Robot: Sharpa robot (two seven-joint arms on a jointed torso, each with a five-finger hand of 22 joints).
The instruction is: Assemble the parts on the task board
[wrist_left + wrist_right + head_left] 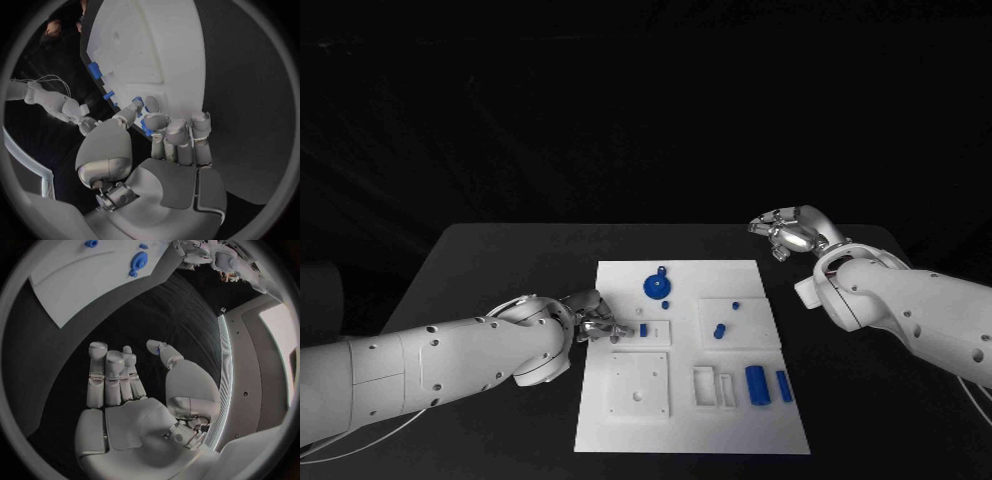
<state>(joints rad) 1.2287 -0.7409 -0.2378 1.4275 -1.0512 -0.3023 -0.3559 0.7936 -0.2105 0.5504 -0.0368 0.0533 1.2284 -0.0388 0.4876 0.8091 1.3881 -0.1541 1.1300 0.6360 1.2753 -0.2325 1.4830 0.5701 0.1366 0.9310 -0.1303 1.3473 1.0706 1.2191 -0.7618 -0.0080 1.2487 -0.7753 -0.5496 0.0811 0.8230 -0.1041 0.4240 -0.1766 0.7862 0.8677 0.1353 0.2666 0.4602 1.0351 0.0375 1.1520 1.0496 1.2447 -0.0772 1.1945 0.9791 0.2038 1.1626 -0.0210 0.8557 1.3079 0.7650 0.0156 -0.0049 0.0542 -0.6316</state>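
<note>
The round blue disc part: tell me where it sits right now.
In the head view the round blue disc part lies on the task board near its far edge, left of centre, between the two hands and touched by neither.

No legible text — none anywhere

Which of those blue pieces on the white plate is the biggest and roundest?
The round blue disc near the plate's far edge; the other blue pieces are small pegs, a slim bar and a thick cylinder.

- We see two smooth white arms, the left arm (437,362) and right arm (913,310), dotted with small dark screw holes.
- Thin pale cables trail beneath the left arm.
- Each ends in a silver metallic hand: left hand (593,318), right hand (790,232), with rounded, segmented fingers (177,141).
</note>
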